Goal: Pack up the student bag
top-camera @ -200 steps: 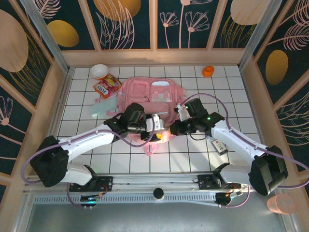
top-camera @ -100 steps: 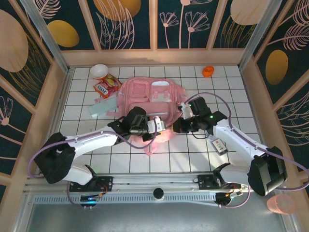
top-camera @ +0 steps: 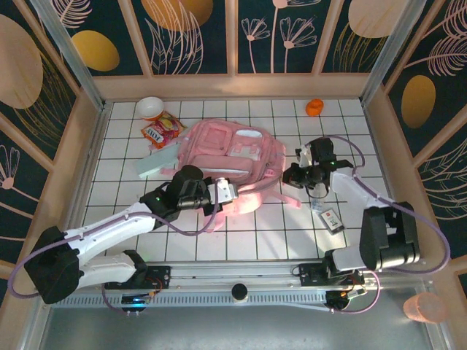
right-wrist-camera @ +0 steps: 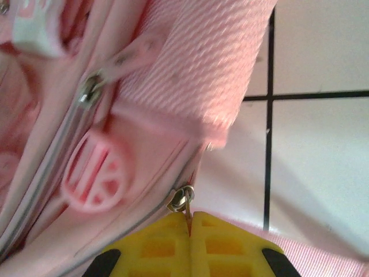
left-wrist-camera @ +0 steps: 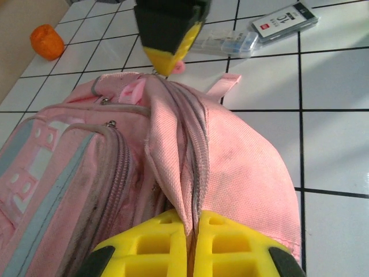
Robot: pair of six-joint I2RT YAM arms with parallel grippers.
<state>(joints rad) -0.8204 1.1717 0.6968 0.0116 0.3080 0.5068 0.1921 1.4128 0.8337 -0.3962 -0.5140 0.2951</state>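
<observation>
Lying on the bench (top-camera: 270, 233), one pink backpack (top-camera: 230, 157) is gripped twice: left fingers (left-wrist-camera: 155, 245) clamp a fabric fold (left-wrist-camera: 173, 167) (beside the zip (left-wrist-camera: 198, 173)), right fingers (right-wrist-camera: 153, 245) pinch one zip pull (right-wrist-camera: 181, 199).

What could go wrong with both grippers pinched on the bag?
1. The right gripper pinches just the small metal zipper pull at its fingertips; it may slip out under tension.
2. The left gripper holds a thin fold of the student bag; the soft bag could drag rather than unzip.
</observation>
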